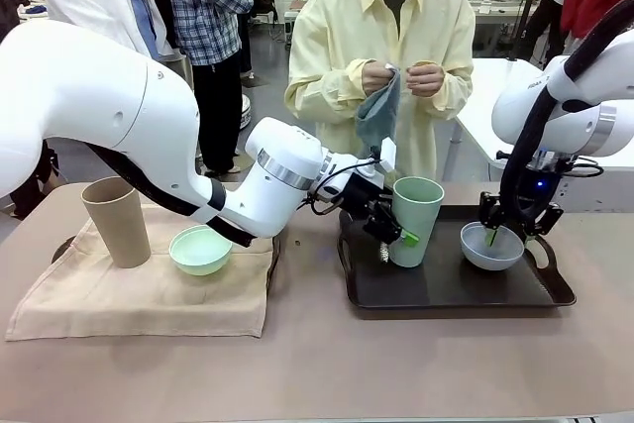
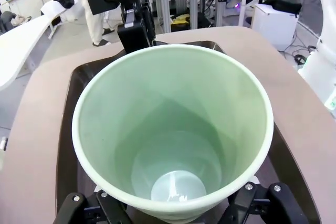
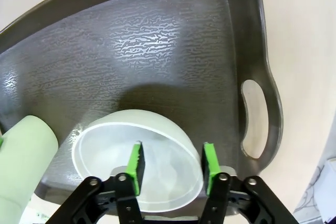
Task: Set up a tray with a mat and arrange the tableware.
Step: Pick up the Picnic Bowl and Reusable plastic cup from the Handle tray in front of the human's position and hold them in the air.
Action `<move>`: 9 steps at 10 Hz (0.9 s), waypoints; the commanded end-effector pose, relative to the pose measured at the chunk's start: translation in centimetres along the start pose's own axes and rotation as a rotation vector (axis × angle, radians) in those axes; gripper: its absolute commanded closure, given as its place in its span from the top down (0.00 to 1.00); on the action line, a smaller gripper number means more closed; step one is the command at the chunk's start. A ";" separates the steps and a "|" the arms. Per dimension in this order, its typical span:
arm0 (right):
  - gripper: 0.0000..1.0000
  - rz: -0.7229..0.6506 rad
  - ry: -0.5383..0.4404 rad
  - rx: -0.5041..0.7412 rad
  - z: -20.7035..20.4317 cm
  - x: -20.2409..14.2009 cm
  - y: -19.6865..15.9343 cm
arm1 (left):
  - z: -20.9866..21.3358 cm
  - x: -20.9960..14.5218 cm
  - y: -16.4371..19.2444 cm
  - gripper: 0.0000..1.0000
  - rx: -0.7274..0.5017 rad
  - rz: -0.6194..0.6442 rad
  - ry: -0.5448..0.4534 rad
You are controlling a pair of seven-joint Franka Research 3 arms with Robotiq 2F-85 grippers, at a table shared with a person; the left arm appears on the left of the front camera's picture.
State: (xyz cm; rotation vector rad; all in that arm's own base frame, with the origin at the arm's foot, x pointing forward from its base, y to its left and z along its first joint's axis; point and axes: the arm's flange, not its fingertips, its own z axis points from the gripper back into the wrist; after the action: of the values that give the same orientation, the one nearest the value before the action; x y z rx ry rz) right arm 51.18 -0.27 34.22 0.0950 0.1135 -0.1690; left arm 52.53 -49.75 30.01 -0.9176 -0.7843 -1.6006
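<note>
With the pale green cup (image 1: 417, 220) on the tray (image 1: 446, 289) between the fingers of my left gripper (image 1: 396, 235), whose clamping I cannot confirm, and my right gripper (image 3: 172, 163) standing apart astride the greyish white bowl (image 3: 105, 161) rim there, I seat each squarely before lifting.

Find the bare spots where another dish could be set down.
Free: tray front, before pale green cup and greyish white bowl; cloth before tan cup and mint bowl; near table edge. Crowded: around the tray's cup and bowl.
</note>
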 end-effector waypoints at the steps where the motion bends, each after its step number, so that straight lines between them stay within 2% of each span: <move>1: 0.00 0.015 0.009 0.013 -0.2 0.2 0.0 | -0.3 0.5 0.5 0.00 0.003 -0.008 0.009; 2: 0.00 0.008 0.012 0.014 -0.3 0.2 0.0 | -0.2 0.5 0.6 0.00 0.010 0.000 0.013; 3: 0.00 0.004 0.014 0.011 -0.4 0.3 0.0 | -0.2 0.5 0.7 0.29 0.016 0.004 0.015; 4: 0.00 0.004 0.017 0.012 -0.5 0.3 0.0 | -0.3 0.4 0.6 0.29 0.017 0.012 0.016; 5: 0.00 0.005 0.017 0.012 -0.5 0.3 0.0 | -0.3 0.5 0.6 0.00 0.018 0.014 0.016; 6: 0.00 0.007 0.017 0.011 -0.5 0.3 0.0 | -0.2 0.5 0.6 0.29 0.019 0.014 0.017; 7: 0.00 0.008 0.019 0.011 -0.5 0.3 -0.1 | -0.2 0.5 0.6 0.00 0.019 0.016 0.016; 9: 0.00 0.009 0.020 0.008 -0.6 0.4 -0.1 | -0.1 0.5 0.6 0.00 0.023 0.020 0.014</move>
State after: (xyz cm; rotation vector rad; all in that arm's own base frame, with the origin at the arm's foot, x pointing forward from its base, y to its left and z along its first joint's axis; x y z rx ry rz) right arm 51.25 -0.26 34.27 0.0959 0.1178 -0.1689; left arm 52.74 -49.71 30.02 -0.9068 -0.7884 -1.5911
